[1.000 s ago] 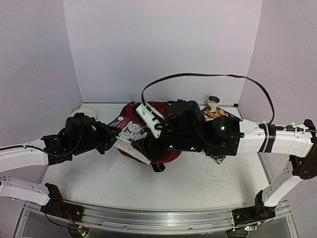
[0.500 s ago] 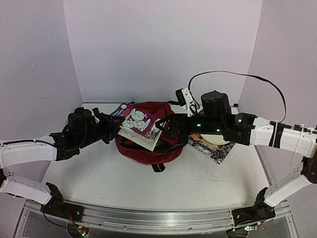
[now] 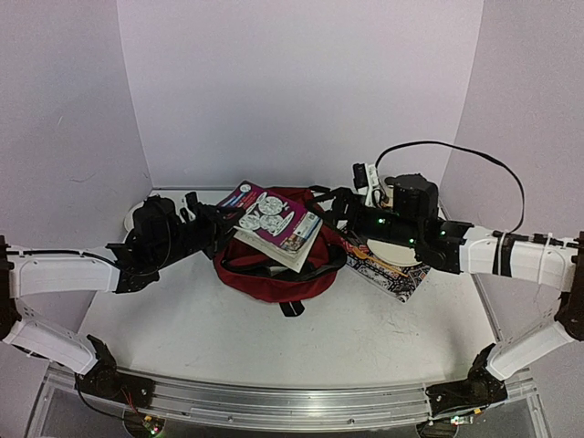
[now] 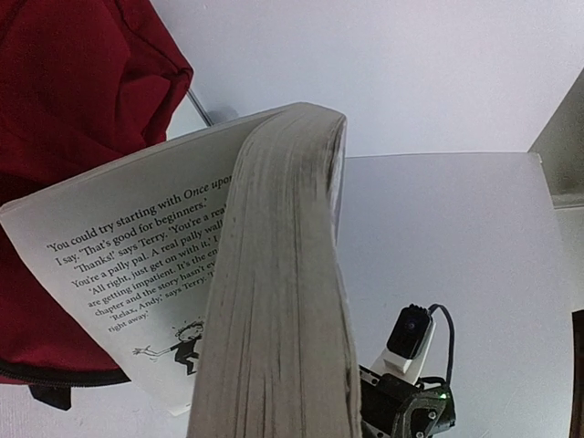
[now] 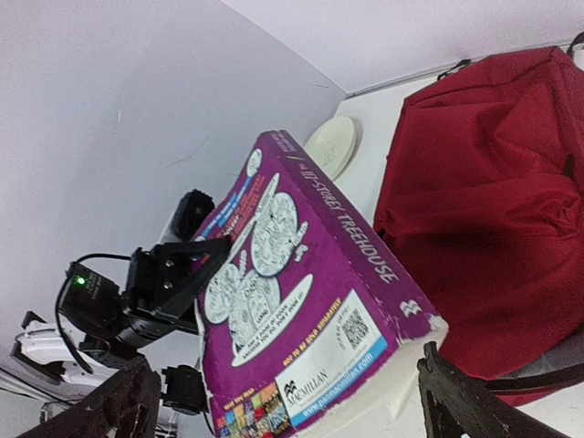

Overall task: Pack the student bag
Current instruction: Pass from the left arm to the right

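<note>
The student bag (image 3: 274,272), a dark red backpack, lies at the table's middle; it also shows in the right wrist view (image 5: 493,210) and the left wrist view (image 4: 73,109). A thick purple paperback (image 3: 276,225) hangs tilted above it. My left gripper (image 3: 228,222) is shut on the book's left edge. In the left wrist view the book's page block (image 4: 283,301) stands up the middle and hides my fingers. My right gripper (image 3: 336,212) is open at the book's right end. In the right wrist view its fingers (image 5: 456,401) spread wide either side of the book (image 5: 301,301).
A colourful patterned book (image 3: 394,272) lies on the table right of the bag, under my right arm. A white plate (image 5: 330,146) sits at the back left beside the bag. Purple walls close the back and sides.
The book has risen from the bag's left side to above its middle, carried by my left gripper. My right arm has drawn back to the right, its gripper now at the book's right end.
</note>
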{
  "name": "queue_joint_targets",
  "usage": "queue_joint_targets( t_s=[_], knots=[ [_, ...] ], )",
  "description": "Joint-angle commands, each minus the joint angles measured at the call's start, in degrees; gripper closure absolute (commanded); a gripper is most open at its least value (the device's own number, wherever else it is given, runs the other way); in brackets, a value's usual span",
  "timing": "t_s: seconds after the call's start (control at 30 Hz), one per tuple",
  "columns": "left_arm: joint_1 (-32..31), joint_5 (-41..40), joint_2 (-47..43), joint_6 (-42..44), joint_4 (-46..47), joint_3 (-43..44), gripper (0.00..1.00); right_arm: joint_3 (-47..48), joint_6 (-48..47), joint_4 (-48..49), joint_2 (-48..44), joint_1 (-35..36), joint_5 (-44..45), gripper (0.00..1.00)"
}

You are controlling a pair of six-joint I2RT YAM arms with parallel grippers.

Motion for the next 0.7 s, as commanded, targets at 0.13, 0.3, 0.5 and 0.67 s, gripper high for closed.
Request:
queue_joint_targets(
  t_s=[0.13,0.3,0.5,0.67],
  knots=[
    [0.03,3.24,1.48,-2.66,15.93,5.7,1.0,-4.9,5.0,11.81,1.11,-0.96,0.55,0.02],
    [0.03,3.7,1.7,-2.94,16.8,6.31,1.0,-6.89,4.81,12.78,0.6,-1.19,1.97,0.02],
    [-0.05,5.02,3.65,-3.64,19.47,7.62,1.0,-5.05,5.48,16.98,3.97,-1.35,-3.58,0.02],
    [-0.15,5.09,6.07,-4.29,23.07,8.57,1.0,-4.32,7.45,24.06,6.44,-1.35,-9.0,0.07]
  ],
)
